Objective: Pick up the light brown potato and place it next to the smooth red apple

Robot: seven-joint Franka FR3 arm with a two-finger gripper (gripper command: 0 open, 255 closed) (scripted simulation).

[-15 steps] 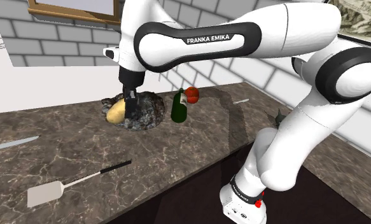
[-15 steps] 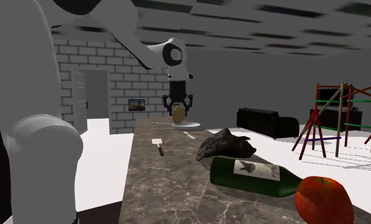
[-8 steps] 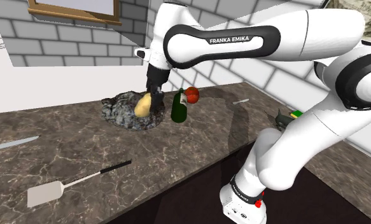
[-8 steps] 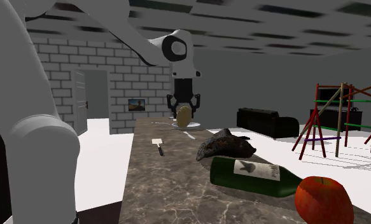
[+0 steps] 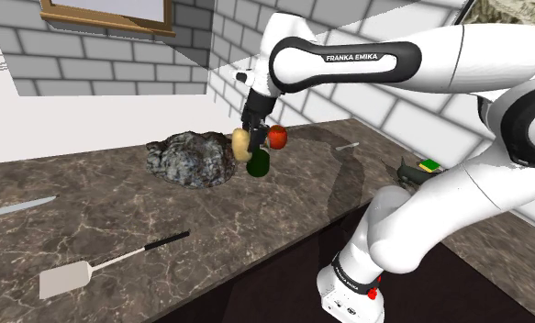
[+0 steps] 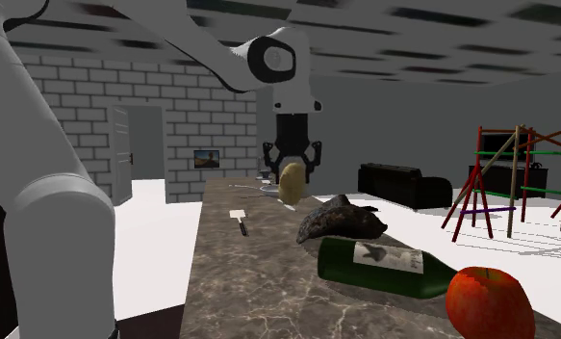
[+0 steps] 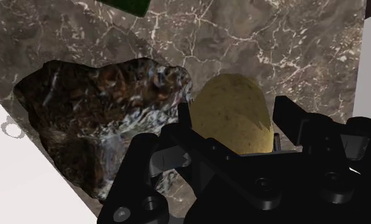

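The counter (image 5: pixel 118 206) is dark and marbled. In the shoulder view, a knife (image 5: pixel 17 207) lies flat at its left end. A spatula (image 5: pixel 109 264) lies near the front edge, its dark handle pointing toward the middle. Near the back edge sits a dark lump (image 5: pixel 190 158), rough and mottled.

Just right of the lump, the gripper (image 5: pixel 249 139) hangs above the counter, its jaws pinching the potato (image 5: pixel 241 143). The potato is pale yellow-brown and clear of the surface, between the lump and the bottle (image 5: pixel 259 165). In the wrist view, a black finger (image 7: pixel 184 124) presses each side of the potato, with the lump on the counter below and to one side.

The bottle is dark green, and the second exterior view shows it lying on its side. The red apple (image 5: pixel 278 137) sits just beside the bottle, at the back edge, apart from the potato. Farther right, a small grey utensil (image 5: pixel 348 145) lies near the back edge, well apart from the apple. At the counter's right end is a small dark thing (image 5: pixel 419 167) that I cannot make out.
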